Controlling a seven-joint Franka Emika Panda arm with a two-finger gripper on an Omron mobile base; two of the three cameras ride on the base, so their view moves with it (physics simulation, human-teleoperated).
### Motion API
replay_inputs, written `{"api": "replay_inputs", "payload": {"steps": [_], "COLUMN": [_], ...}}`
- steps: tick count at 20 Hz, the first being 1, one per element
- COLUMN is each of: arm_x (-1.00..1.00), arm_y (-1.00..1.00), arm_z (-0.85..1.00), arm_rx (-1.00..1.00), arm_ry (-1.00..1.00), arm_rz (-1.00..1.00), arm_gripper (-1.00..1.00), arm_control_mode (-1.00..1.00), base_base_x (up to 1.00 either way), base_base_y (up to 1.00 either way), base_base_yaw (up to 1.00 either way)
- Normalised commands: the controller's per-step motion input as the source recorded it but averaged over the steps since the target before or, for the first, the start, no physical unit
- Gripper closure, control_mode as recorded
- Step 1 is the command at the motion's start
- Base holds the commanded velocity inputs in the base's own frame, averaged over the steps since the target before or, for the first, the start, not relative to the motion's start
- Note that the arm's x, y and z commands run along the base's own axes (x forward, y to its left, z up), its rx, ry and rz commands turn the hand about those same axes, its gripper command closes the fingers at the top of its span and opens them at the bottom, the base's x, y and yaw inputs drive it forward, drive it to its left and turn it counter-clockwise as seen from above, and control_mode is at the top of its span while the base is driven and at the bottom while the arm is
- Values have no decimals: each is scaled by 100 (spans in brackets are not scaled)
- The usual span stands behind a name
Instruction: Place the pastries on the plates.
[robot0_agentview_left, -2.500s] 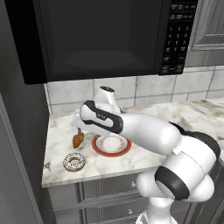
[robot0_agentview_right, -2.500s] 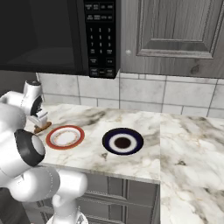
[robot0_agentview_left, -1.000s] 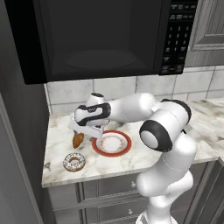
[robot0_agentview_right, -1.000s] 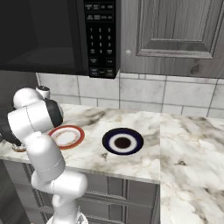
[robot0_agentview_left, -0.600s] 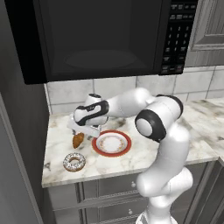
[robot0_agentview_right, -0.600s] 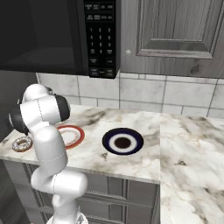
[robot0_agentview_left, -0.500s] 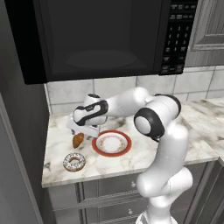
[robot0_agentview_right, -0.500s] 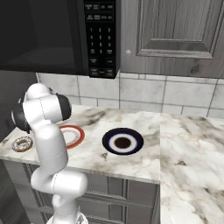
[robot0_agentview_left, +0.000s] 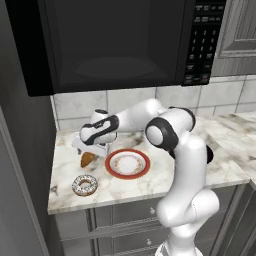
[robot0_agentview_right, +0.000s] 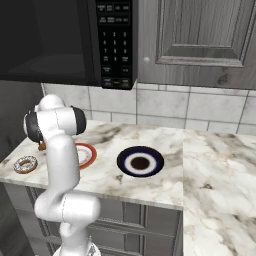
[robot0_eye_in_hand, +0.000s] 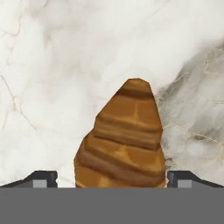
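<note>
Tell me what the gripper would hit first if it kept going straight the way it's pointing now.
Most likely the croissant: it lies between the open gripper fingertips, straight ahead in the hand view. The marble counter lies beneath it. How far remains is unclear.

The white arm (robot0_agentview_left: 150, 112) reaches low left, jaws spread wide.
</note>
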Motion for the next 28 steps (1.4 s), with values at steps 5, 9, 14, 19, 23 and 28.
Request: {"api": "replay_inputs", "payload": {"steps": [5, 9, 14, 19, 23, 28], "arm_x": [2, 0, 0, -6, -2, 0], "arm_y": [0, 3, 7, 0, 0, -4], "arm_z": [-48, -65, -38, -28, 38, 33], "arm_rx": [-1, -5, -8, -7, -2, -3], "arm_ry": [6, 2, -1, -3, 0, 0], "arm_rz": [-1, -4, -5, -5, -1, 2], "arm_gripper": [-100, 100, 100, 100, 100, 100], "arm_control_mode": [-100, -100, -100, -100, -100, -100], "base_base_x": [0, 0, 0, 0, 0, 0], "base_base_y": [0, 0, 0, 0, 0, 0], "base_base_yaw": [0, 0, 0, 0, 0, 0]}}
